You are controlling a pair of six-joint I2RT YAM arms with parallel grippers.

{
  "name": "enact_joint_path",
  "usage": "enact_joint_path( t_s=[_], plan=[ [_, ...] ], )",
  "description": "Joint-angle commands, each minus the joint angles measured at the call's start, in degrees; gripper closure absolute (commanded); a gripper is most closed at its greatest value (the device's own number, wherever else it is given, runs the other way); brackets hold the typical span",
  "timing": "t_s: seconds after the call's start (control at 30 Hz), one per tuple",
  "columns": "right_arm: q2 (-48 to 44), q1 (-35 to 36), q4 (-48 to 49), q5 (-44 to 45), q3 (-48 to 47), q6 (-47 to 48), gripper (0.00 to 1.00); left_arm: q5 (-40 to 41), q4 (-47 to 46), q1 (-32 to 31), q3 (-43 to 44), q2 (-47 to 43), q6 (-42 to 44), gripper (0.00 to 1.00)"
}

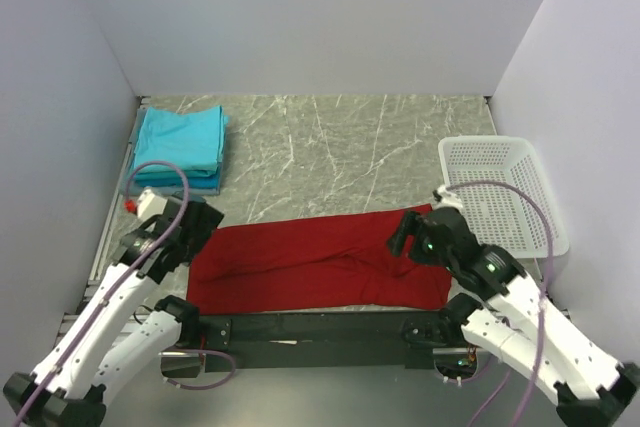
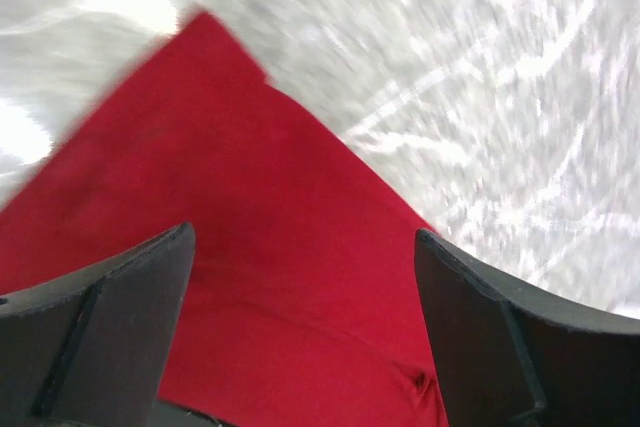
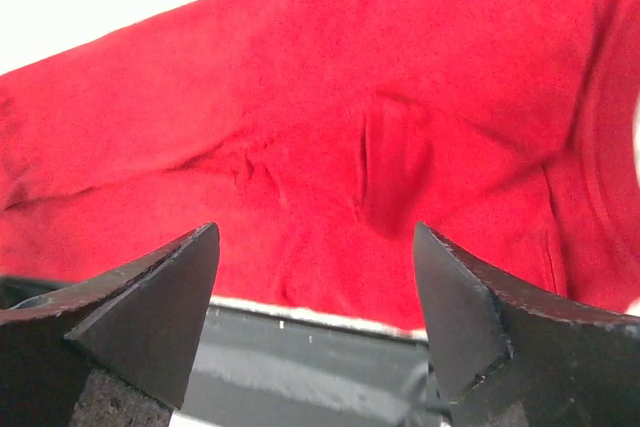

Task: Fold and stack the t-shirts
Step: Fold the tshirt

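The dark red t-shirt (image 1: pixel 310 267) lies folded into a long band along the table's near edge. It fills the left wrist view (image 2: pixel 230 247) and the right wrist view (image 3: pixel 330 127). My left gripper (image 1: pixel 197 230) hovers over its left end, jaws open and empty (image 2: pixel 300 247). My right gripper (image 1: pixel 405 237) hovers over its right end, jaws open and empty (image 3: pixel 315 247). A stack of folded teal t-shirts (image 1: pixel 180 147) sits at the far left of the table.
A white lattice basket (image 1: pixel 505 192) stands at the right edge. A black bar (image 1: pixel 310 327) holding the arm bases runs along the near edge, also in the right wrist view (image 3: pixel 320 367). White walls enclose the marbled table (image 1: pixel 330 147).
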State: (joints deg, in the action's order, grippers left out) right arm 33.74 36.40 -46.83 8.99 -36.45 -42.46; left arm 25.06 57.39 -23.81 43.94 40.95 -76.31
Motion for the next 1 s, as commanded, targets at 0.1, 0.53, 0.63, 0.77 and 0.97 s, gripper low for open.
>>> enact_joint_path(
  t_s=[0.1, 0.53, 0.63, 0.77, 0.97],
  plan=[
    [22.20, -0.19, 18.94, 0.42, -7.32, 8.52, 0.13, -12.82, -27.66, -0.18, -7.02, 11.23, 11.36, 0.02],
    [42.91, -0.89, 24.16, -11.71, -3.82, 9.32, 0.12, -16.01, -36.21, 2.71, -15.46, 24.88, 12.15, 0.00],
    [39.05, -0.72, 21.61, -13.30, -0.39, 8.88, 0.12, -15.13, -35.33, 4.47, -16.61, 24.01, 12.15, 0.01],
    [32.11, -0.46, 17.31, -17.25, 4.35, 8.36, 0.12, -14.25, -35.68, 6.23, -17.75, 22.60, 12.68, 0.00],
    [16.65, 2.35, 9.57, -30.14, 9.54, 6.51, 0.12, -13.37, -35.68, 7.64, -18.10, 22.59, 13.56, 0.01]
  ],
)
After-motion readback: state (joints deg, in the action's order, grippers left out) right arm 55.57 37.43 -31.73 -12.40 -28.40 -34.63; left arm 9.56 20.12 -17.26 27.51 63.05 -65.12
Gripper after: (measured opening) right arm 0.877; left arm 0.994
